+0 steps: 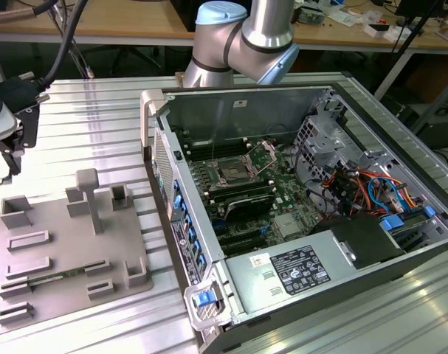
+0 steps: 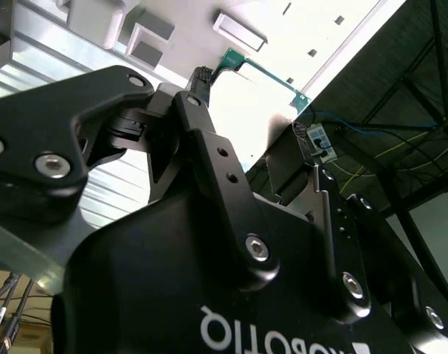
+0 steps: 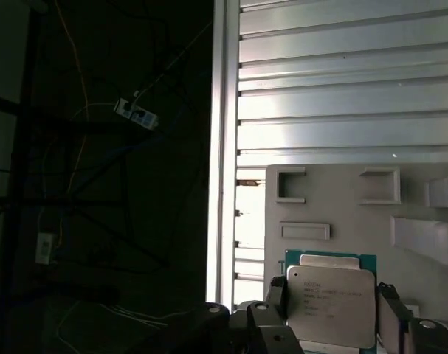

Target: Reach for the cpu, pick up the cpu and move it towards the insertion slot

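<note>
Jaws pinch the cpu (image 3: pixel 331 306) by its opposite edges — likely light, stiff, slick (contacts fragile, so edges only).

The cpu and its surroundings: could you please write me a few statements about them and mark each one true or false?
1. In the first wrist view, the cpu sits between the fingers of the gripper. True.
2. The cpu is already seated in the insertion slot. False: it is at the gripper, with the grey tray behind it, away from the slot.
3. The computer case is open, and the insertion slot is exposed on the motherboard. True.
4. The grey tray lies to the exterior view's right of the computer case. False: it lies to the exterior view's left of it.
</note>
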Controlling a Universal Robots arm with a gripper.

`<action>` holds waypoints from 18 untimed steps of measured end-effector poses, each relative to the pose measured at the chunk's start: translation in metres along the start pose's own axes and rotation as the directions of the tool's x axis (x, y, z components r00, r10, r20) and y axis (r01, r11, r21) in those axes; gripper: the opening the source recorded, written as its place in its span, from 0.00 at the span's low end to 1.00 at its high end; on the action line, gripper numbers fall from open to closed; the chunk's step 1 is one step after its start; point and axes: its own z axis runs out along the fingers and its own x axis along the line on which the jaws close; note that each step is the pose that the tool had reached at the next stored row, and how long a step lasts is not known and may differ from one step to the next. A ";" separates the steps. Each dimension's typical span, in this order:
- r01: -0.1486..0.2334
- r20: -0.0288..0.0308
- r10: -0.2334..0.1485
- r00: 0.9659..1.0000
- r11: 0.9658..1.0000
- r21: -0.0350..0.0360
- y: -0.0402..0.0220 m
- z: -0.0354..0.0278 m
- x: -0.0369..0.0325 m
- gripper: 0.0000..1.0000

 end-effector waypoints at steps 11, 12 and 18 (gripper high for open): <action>0.000 0.000 0.000 1.000 1.000 0.000 -0.0001 -0.0001 -0.0099 0.55; 0.000 0.000 0.000 1.000 1.000 0.000 -0.0002 -0.0001 -0.0111 0.55; 0.000 0.000 0.000 1.000 1.000 0.000 -0.0002 -0.0001 -0.0167 0.55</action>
